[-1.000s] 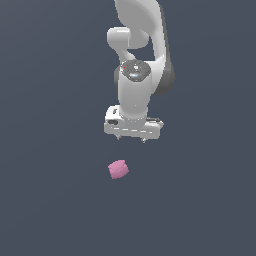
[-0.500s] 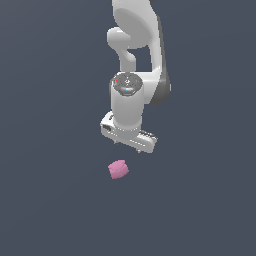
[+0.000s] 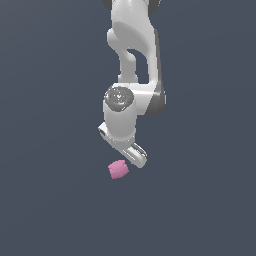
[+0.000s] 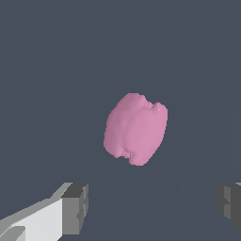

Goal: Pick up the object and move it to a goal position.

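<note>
A pink lump (image 3: pixel 118 170) lies on the plain dark-grey floor (image 3: pixel 45 200).

Plain dark slate-blue surface (image 3: pixel 50 200), featureless backdrop, even flat light

Glossy white arm (image 3: pixel 131 45) (grey fingertips (image 4: pixel 75 208))

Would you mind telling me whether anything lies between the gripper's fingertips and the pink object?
Nothing does. In the wrist view, only bare grey floor separates the open gripper from the pink object, which sits ahead of the fingertips, not yet between them.
</note>
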